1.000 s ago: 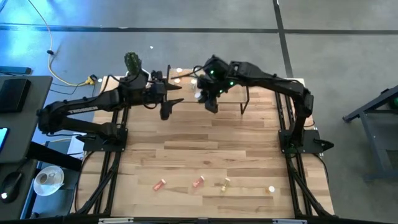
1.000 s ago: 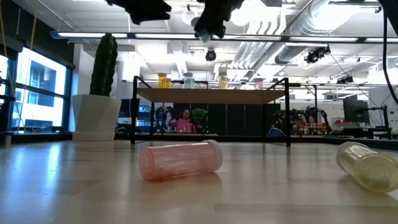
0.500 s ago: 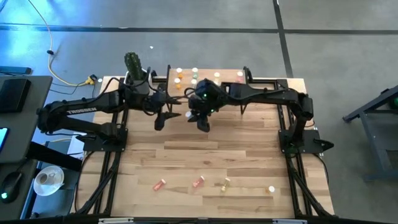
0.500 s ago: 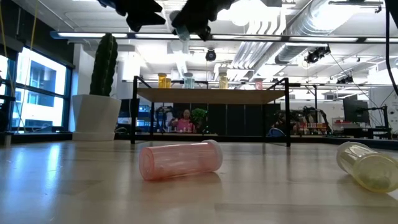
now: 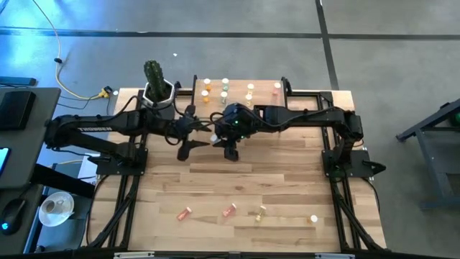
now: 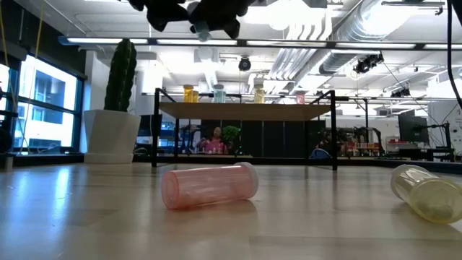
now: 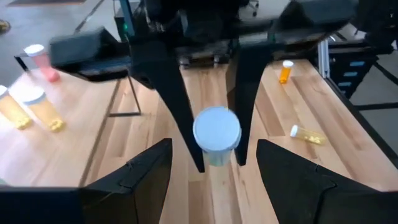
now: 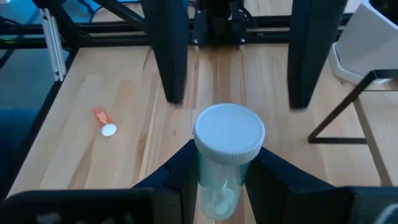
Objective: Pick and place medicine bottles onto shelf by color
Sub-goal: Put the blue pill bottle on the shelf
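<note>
Above the bench's middle, toward the far edge, the two grippers face each other tip to tip. Right gripper (image 5: pixel 218 134) is clamped narrow on a pale green bottle (image 8: pixel 227 155) with a white cap, held up off the wood, cap toward the left arm. Left gripper (image 5: pixel 202 134) has its fingers (image 7: pixel 147 168) spread wide, gripping nothing, one on each side of the cap of that bottle (image 7: pixel 216 134); whether they touch it I cannot tell.

Shelf (image 5: pixel 260 89) sits along the far edge, near the cactus pot (image 5: pixel 157 85) at the far left corner. Several capped bottles stand on its top: orange (image 5: pixel 207 87), pale ones, pink (image 5: pixel 277 88).

Near the front edge, four more lie or stand apart in a row: two pink bottles (image 5: pixel 228 211), a yellow bottle (image 5: pixel 259 212), and one white-capped bottle (image 5: pixel 313 218) toward the right corner, colour unclear.
</note>
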